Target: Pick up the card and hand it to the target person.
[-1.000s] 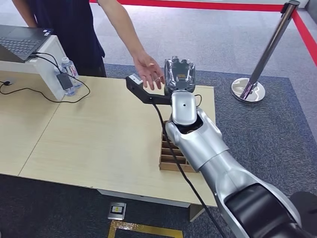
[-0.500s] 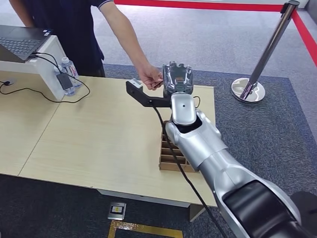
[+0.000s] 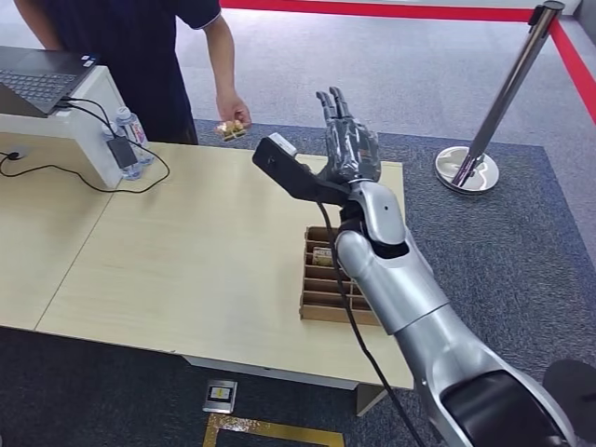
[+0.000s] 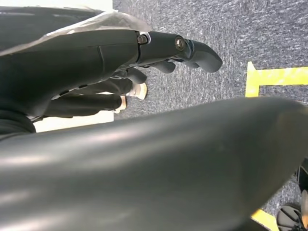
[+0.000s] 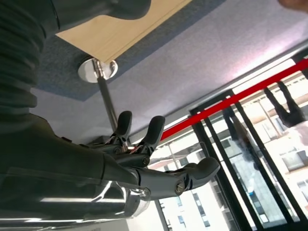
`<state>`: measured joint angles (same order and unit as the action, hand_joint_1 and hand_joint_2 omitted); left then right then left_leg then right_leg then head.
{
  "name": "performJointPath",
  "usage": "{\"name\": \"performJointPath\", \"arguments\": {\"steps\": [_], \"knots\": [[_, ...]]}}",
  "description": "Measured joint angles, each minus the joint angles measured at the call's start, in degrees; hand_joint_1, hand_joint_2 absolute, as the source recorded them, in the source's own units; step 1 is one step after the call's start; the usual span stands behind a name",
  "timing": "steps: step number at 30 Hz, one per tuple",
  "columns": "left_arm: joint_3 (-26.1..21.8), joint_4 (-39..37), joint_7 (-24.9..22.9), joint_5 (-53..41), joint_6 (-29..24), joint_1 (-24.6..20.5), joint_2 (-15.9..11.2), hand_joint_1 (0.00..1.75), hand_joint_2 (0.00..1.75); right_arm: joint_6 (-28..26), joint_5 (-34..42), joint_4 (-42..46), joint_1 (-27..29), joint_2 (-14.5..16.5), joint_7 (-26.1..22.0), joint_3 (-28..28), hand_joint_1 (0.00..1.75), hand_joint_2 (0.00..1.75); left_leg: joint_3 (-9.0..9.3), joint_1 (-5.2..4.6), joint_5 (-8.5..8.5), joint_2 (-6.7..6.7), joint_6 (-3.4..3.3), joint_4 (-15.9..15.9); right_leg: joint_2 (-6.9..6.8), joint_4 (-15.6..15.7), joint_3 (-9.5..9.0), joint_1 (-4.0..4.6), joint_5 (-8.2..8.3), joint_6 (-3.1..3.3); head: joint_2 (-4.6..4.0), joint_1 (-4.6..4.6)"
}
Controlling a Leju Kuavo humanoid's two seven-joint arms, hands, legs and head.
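Note:
The small card (image 3: 231,131) is in the person's hand (image 3: 233,106), held over the far edge of the table, left of my right hand. My right hand (image 3: 349,144) is raised over the table's far right part, fingers straight and spread, nothing in it. The right wrist view shows the same bare fingers (image 5: 152,132) pointing up. My left hand (image 4: 109,67) hangs low over grey carpet, its fingers loosely extended and holding nothing.
A cardboard divider box (image 3: 319,279) lies on the wooden table (image 3: 176,251) under my right forearm. A laptop (image 3: 42,74), water bottles (image 3: 130,130) and cables sit at the far left. A chrome stanchion (image 3: 492,112) stands on the carpet to the right.
The person pinched the card at my right hand and drew it away to the left. My right hand let go, tilted upright and spread its fingers.

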<state>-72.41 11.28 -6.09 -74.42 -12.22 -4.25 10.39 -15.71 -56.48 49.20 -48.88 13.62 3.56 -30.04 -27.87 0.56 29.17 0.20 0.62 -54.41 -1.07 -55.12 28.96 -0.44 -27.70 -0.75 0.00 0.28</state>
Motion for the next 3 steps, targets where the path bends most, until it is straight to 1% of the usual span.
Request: {"name": "performJointPath", "arguments": {"steps": [2,3], "knots": [[-0.1,0.0,0.2,0.4,-0.2,0.2,0.1,0.0,0.0,0.5,2.4,7.0,3.1,-2.3,-1.1,1.0,0.0,1.75,-0.01,-0.01,0.01,-0.01,-0.01,0.0,0.0,0.0,0.01,-0.01,0.0,0.0,0.0,0.0],[-0.2,0.0,0.2,0.4,-0.3,0.3,0.1,0.0,0.0,0.7,3.0,8.7,3.9,-2.9,-1.3,1.3,0.0,1.75,-0.02,-0.01,0.02,-0.01,-0.01,0.0,0.0,0.0,0.01,-0.01,0.0,0.0,0.0,0.01]]}}
